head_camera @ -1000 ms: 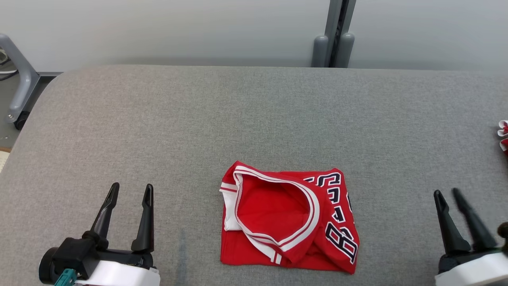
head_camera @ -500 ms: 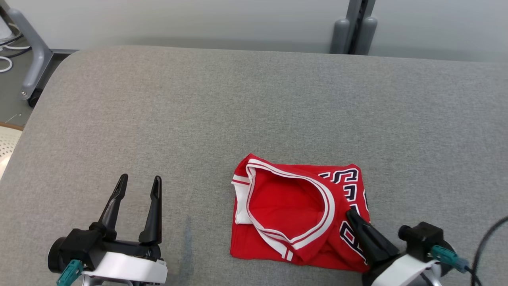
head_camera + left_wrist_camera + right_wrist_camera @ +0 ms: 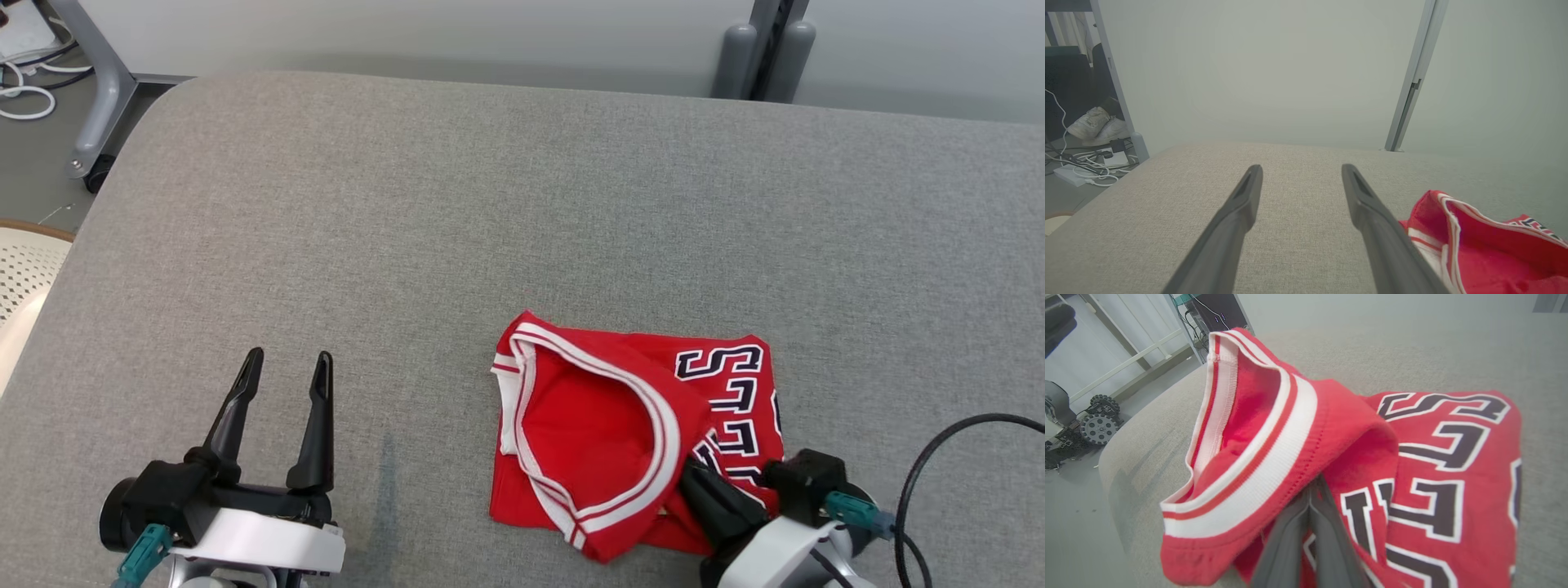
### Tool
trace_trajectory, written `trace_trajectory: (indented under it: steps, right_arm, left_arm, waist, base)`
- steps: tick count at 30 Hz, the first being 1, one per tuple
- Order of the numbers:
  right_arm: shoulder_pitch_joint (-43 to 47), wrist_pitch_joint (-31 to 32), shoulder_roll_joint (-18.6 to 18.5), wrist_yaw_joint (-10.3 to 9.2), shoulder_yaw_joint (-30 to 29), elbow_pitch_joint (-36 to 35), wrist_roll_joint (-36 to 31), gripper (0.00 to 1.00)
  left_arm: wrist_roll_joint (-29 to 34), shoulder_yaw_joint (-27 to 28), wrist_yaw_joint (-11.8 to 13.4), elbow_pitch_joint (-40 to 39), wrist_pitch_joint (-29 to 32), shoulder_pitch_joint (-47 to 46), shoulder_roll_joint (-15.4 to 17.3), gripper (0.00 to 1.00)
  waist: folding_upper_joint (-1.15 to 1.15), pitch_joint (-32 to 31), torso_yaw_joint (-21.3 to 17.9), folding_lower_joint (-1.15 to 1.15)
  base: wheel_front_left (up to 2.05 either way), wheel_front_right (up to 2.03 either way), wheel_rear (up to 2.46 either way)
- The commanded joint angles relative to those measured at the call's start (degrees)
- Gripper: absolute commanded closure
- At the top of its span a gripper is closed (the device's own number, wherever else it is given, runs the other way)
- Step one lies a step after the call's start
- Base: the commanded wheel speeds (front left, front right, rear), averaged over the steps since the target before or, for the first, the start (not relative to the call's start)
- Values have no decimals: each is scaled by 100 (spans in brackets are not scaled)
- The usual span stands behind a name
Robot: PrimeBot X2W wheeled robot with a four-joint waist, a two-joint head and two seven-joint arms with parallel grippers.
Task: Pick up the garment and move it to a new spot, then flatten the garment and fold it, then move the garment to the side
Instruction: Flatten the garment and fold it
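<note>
Garment (image 3: 604,416) sits pinched in right gripper (image 3: 1311,498); left gripper (image 3: 289,359) gapes.

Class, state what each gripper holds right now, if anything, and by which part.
The right gripper is shut on the folded red jersey with black lettering, pinching the fold beside its white-striped trim. The left gripper, jaws open, holds nothing.

Grey fabric table (image 3: 490,204); twin grey posts (image 3: 739,61) behind far edge; white shoes (image 3: 1094,124) on floor.
</note>
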Motion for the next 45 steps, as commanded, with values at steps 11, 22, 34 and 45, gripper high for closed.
trace_trajectory:
  steps: [11,22,34,45]
  right_arm:
    - [-487,266,-19,-2,708,18,243,100]
    - [-247,620,-203,-2,977,264,472,100]
    - [207,264,-282,-2,532,-387,445,100]
    - [504,-116,-112,-2,-1118,-1046,-86,100]
  left_arm:
    - [19,8,-47,35,-28,-134,-25,0]
    - [43,61,-80,21,-23,-66,-59,0]
    - [103,132,-104,35,-23,56,-66,0]
    - [149,230,-31,-55,-23,110,-13,0]
  waist:
    - [0,36,50,0]
    - [0,34,49,0]
    - [0,-151,-143,0]
    - [0,-347,-335,0]
  base:
    - [0,0,0]
    - [0,0,0]
    - [0,0,0]
    - [0,0,0]
